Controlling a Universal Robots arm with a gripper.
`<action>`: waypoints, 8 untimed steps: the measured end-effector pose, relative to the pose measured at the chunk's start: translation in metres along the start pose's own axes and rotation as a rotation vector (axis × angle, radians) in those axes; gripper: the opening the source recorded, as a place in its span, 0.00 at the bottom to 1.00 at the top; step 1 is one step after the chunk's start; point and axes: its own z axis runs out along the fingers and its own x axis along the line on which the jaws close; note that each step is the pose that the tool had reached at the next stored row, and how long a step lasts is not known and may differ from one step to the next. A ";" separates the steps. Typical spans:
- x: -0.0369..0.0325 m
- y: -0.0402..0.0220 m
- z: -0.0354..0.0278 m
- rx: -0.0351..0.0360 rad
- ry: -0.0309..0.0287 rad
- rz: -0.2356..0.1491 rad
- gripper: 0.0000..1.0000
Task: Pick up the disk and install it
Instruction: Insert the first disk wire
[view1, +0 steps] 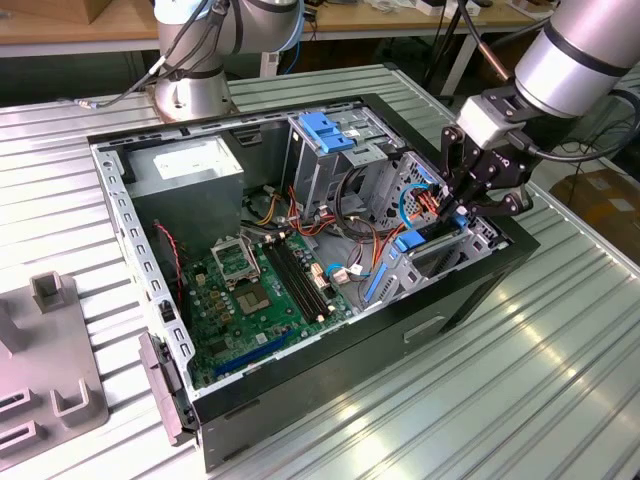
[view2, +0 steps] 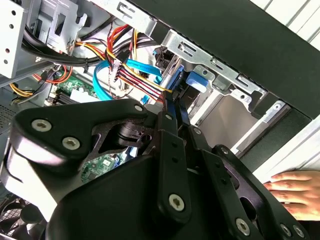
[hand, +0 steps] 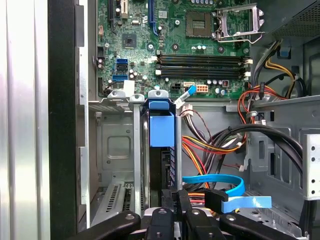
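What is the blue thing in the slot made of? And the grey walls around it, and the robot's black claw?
The blue tab looks like matte plastic: solid colour, soft moulded edges. The bay walls look like bare sheet metal: dull silver-grey, folded edges, punched holes. The gripper seems black-coated metal with silver screws, though hard plastic is possible.

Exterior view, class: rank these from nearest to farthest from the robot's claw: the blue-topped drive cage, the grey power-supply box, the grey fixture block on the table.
1. Blue-topped drive cage: inside the case, toward the view's left of the claw.
2. Grey power-supply box: the case's far corner, farther left.
3. Grey fixture block: outside the case, at the view's left edge.
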 end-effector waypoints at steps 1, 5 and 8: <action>0.0000 0.0006 0.0000 0.0000 0.0000 0.000 0.16; 0.0021 0.0011 -0.0001 0.0000 0.0000 0.000 0.16; 0.0029 0.0012 -0.0002 0.0000 0.0001 0.000 0.16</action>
